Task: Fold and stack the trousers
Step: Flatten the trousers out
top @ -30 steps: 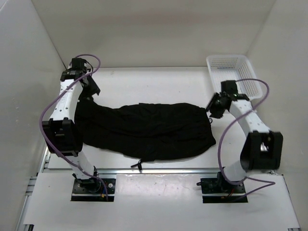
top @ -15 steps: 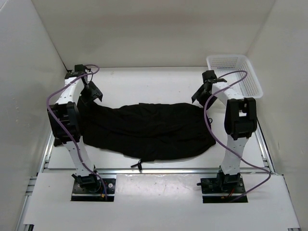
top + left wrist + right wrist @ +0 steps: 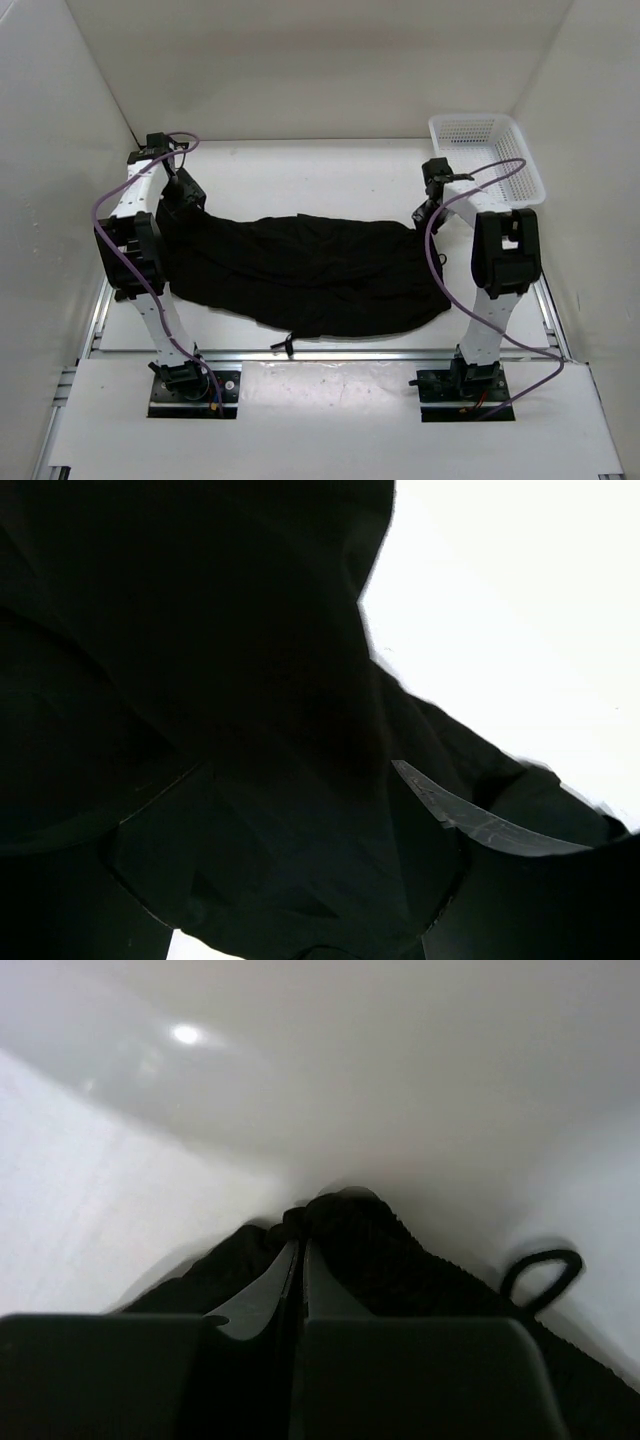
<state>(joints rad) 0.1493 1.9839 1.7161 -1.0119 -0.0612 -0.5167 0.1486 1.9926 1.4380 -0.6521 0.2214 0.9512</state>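
Observation:
The black trousers (image 3: 310, 270) lie spread flat across the middle of the table, with a small cord (image 3: 290, 343) at their near edge. My left gripper (image 3: 185, 196) is above their far left corner. In the left wrist view it (image 3: 290, 810) stands open, one finger (image 3: 470, 820) showing, with black cloth (image 3: 200, 680) filling the gap. My right gripper (image 3: 425, 212) sits at the far right corner. In the right wrist view it (image 3: 300, 1245) is shut, with the ribbed edge of the trousers (image 3: 380, 1250) bunched up at its tips and a cord loop (image 3: 540, 1275) beside it.
A white mesh basket (image 3: 436, 140) stands at the back right, just behind my right arm. White walls enclose the table on the left, back and right. A metal rail (image 3: 330, 353) runs along the near edge by the arm bases.
My right gripper has dropped to the far right corner of the trousers and shut there. My left gripper has sunk towards the far left corner, still open.

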